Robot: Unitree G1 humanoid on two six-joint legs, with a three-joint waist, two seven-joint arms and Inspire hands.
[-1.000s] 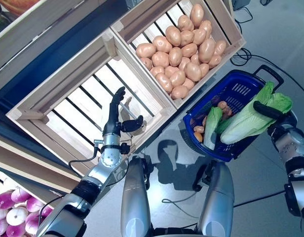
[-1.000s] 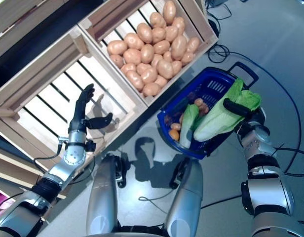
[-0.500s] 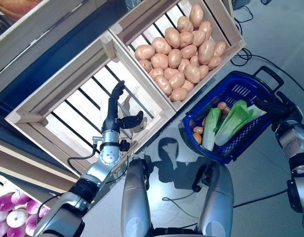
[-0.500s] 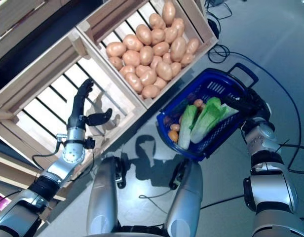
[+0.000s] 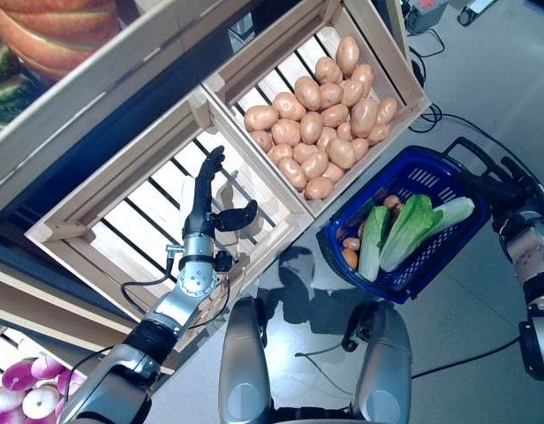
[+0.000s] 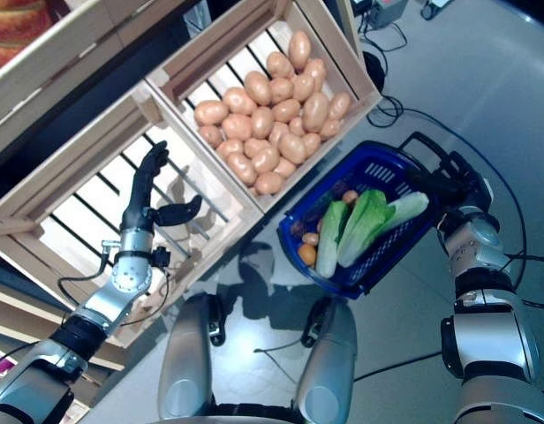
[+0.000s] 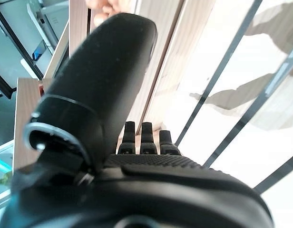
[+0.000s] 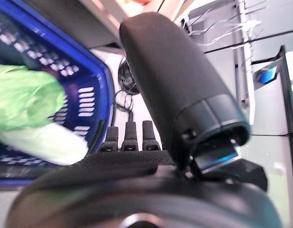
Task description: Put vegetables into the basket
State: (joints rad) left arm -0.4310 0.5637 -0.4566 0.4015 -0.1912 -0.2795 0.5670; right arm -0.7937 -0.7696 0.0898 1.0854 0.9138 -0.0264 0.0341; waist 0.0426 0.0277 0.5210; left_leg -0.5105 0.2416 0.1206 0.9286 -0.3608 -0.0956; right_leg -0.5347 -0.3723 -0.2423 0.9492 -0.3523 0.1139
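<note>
The blue plastic basket [image 5: 449, 256] stands on the floor at the right. In it lie a large green leafy cabbage with a white stalk [image 5: 413, 228], a smaller green leafy vegetable [image 5: 371, 240], and small orange and brown vegetables [image 5: 350, 256]. My right hand [image 5: 506, 185] is open, fingers straight, beside the basket's far right rim; the cabbage's white stalk [image 8: 46, 142] shows past it in the right wrist view. My left hand [image 5: 206, 199] is open and empty, fingers straight, over the slats of the empty wooden crate [image 5: 95, 216].
A wooden crate of potatoes [image 5: 325, 115] stands right behind the basket. The stand's lower shelf edge [image 5: 42, 305] runs at the left. Grey floor [image 5: 484, 344] lies open to the right and front of the basket.
My right hand has let go of the large cabbage; it now lies in the basket. The hand has drawn back to the rim. The camera view has shifted. The left hand moved up a little.
</note>
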